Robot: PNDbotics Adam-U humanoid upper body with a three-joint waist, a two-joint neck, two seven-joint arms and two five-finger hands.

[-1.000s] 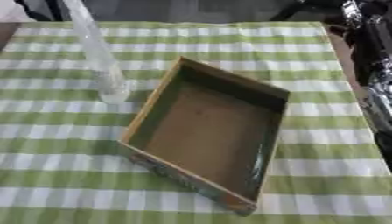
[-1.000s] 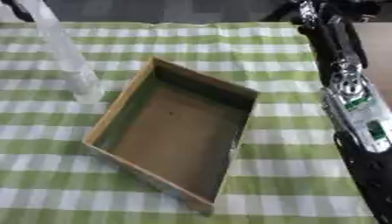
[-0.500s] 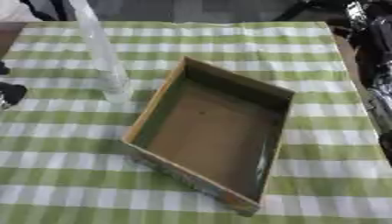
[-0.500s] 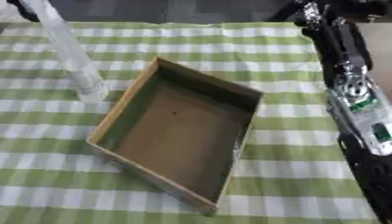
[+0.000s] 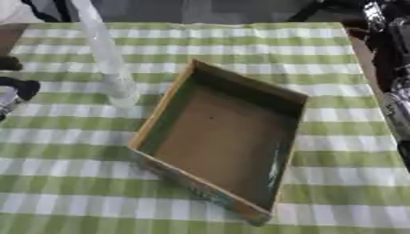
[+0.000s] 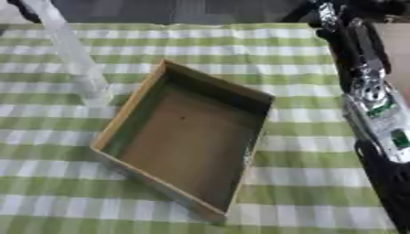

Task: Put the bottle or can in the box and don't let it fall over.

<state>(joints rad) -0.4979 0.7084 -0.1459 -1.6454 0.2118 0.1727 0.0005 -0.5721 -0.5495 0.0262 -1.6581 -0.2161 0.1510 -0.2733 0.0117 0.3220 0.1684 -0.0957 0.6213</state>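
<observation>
Left hand (image 5: 14,93) pokes in at the left frame edge, left of the bottle, only dark and silver parts showing; cannot tell how its fingers stand. It's apart from the bottle, not touching it.

Bottle (image 5: 108,59) is clear plastic, tall and thin, standing upright on the tablecloth just beside the box's left wall, near the box's far-left corner. Its top runs up to the upper frame edge. Outside the box, not in it. Whether its base touches the box wall is hard to tell; looks like a small gap.

Box (image 5: 164,112) is shallow brown cardboard, open on top, turned at an angle so one corner points toward the camera. Inner walls are darker with a greenish tint; some print shows on the near outer side, not readable. Nothing inside the box.

Tablecloth (image 6: 200,41) is green-and-white check and covers the surface all round the box. Bare brown table edge shows past the cloth at the far right and far left corners.

Right arm (image 6: 368,96) runs along the right side of the box, well apart from it, black with silver joints and a small green patch in the right eye view. Right hand itself shows in the right eye view.
</observation>
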